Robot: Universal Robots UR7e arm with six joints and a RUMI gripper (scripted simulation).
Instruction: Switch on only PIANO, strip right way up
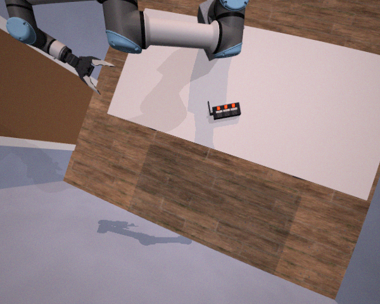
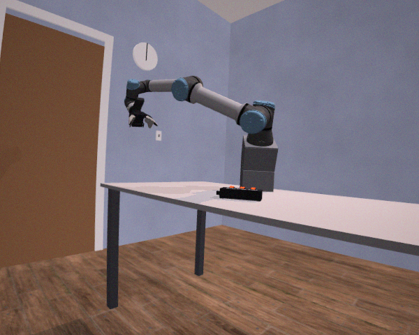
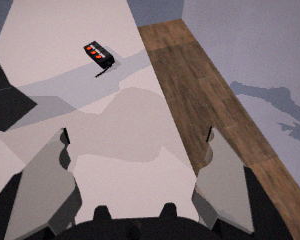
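Note:
A black power strip [image 1: 226, 110] [image 2: 239, 193] [image 3: 98, 54] lies flat on the white table [image 1: 298, 107] [image 2: 329, 212] [image 3: 50, 35], right way up, with three red switches showing on top. A short black cord stub sticks out of one end. The labels are too small to read. My gripper [image 1: 101, 77] [image 2: 142, 122] [image 3: 140, 128] is wide open and empty. It hangs high in the air near the table's end, far from the strip.
The robot's grey base [image 2: 258, 164] stands on the table right behind the strip. A brown door [image 2: 47, 144] is beyond the table's end. A wooden floor [image 1: 200, 196] lies below.

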